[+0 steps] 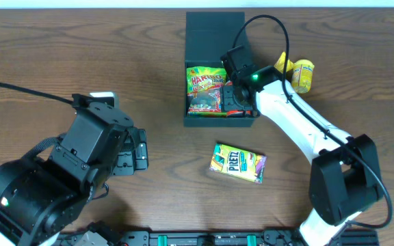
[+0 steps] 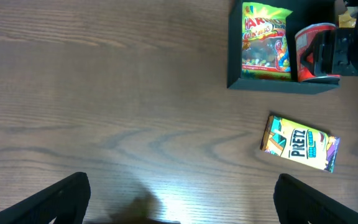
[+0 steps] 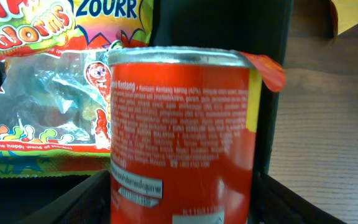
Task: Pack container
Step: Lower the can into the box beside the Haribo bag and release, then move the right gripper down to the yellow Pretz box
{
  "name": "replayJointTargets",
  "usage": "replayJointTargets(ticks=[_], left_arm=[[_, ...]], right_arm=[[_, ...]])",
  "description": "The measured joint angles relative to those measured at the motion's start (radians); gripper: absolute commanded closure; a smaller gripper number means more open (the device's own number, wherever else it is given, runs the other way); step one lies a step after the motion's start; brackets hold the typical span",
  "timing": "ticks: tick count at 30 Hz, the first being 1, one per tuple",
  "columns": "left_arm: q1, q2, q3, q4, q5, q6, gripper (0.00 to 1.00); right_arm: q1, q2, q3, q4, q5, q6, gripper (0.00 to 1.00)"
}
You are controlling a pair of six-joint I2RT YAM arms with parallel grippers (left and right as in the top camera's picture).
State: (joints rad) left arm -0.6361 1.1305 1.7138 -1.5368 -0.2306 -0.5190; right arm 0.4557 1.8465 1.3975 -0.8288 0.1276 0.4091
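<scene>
left arm: black housings, black cable | right arm: white link, black joints, green light

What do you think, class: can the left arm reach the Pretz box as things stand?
Probably yes. The Pretz box lies alone on bare table, outside the container, and the left tool hangs open with nothing between them.

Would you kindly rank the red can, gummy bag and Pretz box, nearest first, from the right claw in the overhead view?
1. Red can: at the right claw, inside the container.
2. Gummy bag: beside the can.
3. Pretz box: outside, on the table.
</scene>
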Motion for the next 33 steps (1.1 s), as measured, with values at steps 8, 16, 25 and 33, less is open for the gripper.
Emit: replayJointTargets(ticks=[8,16,25,33], left_arm=[[0.000,0.000,0.000,0.000,0.000,0.000,0.05],[0.000,0.000,0.000,0.000,0.000,0.000,0.05],[0.000,0.000,0.000,0.000,0.000,0.000,0.05],[0.000,0.000,0.000,0.000,0.000,0.000,0.05]], right_arm=[[0.000,0.000,0.000,-0.004,0.021,0.000,0.28],[0.000,0.000,0.000,-0.003,0.020,-0.002,0.48],[0.023,-0.082,-0.004,-0.032,-0.067,-0.025,0.29],[0.120,-0.346,-0.003,-0.176,-0.068,-0.283,0.01]])
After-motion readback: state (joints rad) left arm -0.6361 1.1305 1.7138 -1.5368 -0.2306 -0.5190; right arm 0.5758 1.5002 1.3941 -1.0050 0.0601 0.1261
